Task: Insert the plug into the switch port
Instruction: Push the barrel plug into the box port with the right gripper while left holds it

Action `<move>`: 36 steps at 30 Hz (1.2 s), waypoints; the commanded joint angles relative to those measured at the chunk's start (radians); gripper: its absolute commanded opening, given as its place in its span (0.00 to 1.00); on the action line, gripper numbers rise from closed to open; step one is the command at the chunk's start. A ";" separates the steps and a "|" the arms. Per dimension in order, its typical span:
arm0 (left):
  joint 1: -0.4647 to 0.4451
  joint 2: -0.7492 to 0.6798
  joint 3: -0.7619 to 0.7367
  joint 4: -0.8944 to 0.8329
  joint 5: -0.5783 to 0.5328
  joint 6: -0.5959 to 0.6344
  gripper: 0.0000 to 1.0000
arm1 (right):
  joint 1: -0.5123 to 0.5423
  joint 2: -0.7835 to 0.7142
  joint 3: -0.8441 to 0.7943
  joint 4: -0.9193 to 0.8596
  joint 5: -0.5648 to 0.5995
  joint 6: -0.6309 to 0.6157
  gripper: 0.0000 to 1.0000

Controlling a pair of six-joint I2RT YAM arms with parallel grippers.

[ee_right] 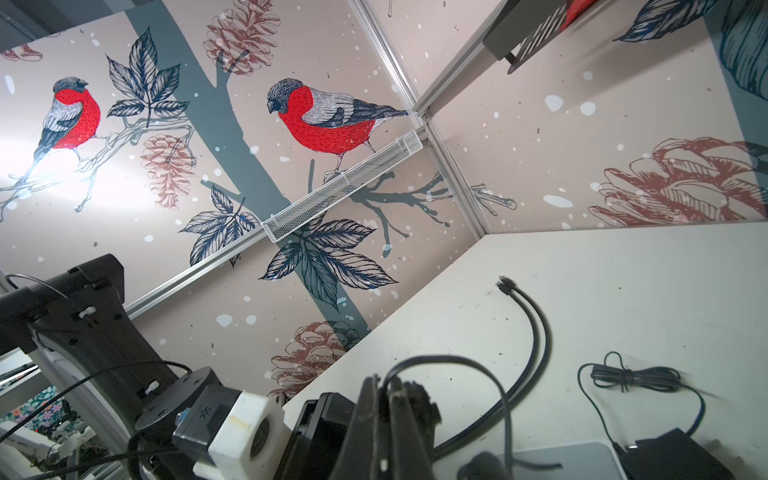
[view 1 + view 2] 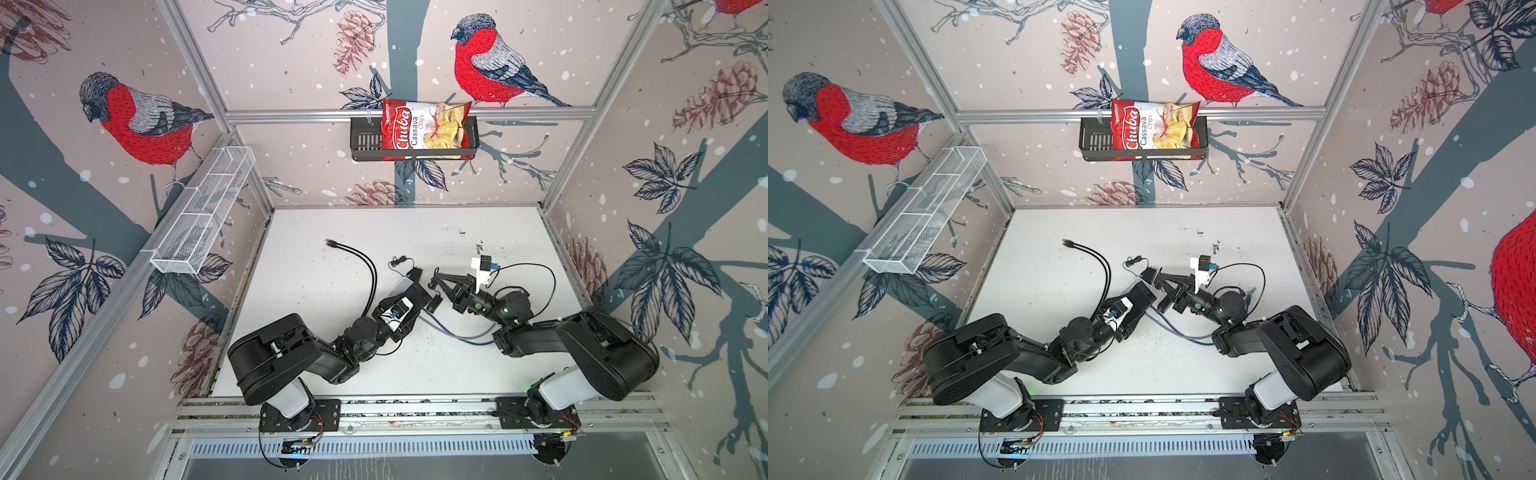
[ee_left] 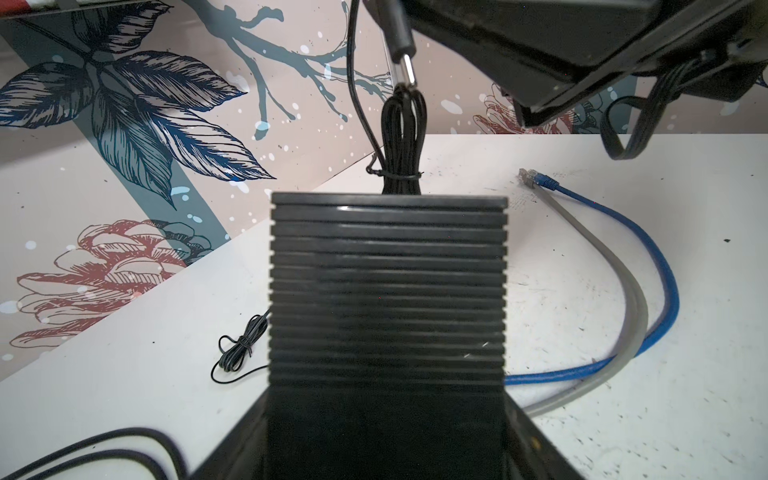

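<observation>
Table (image 3: 673, 419) bears one blue cable (image 3: 672, 291); right gripper (image 1: 384, 384) pinches one plug (image 3: 398, 41).

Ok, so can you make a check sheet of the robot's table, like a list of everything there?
surface: white table, flecked with dark scuffs.
job's things: plug with its metal tip bare, near the far end of a ribbed box; it does not look plugged in.
clutter: grey box and black adapter, side by side.
grippers: right gripper shut on the plug; left gripper seems clamped around the ribbed box.
cables: blue cable and grey cable curve together, ends loose; twin black cable loose; thin cord tied in a bundle.
surroundings: bird wallpaper; chip bag in a black basket; white wire shelf.
</observation>
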 commanded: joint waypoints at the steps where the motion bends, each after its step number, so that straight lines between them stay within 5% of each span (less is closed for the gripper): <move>1: -0.001 -0.002 -0.002 0.107 -0.004 -0.017 0.40 | 0.017 0.003 0.002 0.073 0.015 -0.036 0.06; 36: -0.002 -0.004 0.004 0.119 0.015 -0.057 0.39 | 0.067 0.102 0.014 0.138 0.027 -0.031 0.07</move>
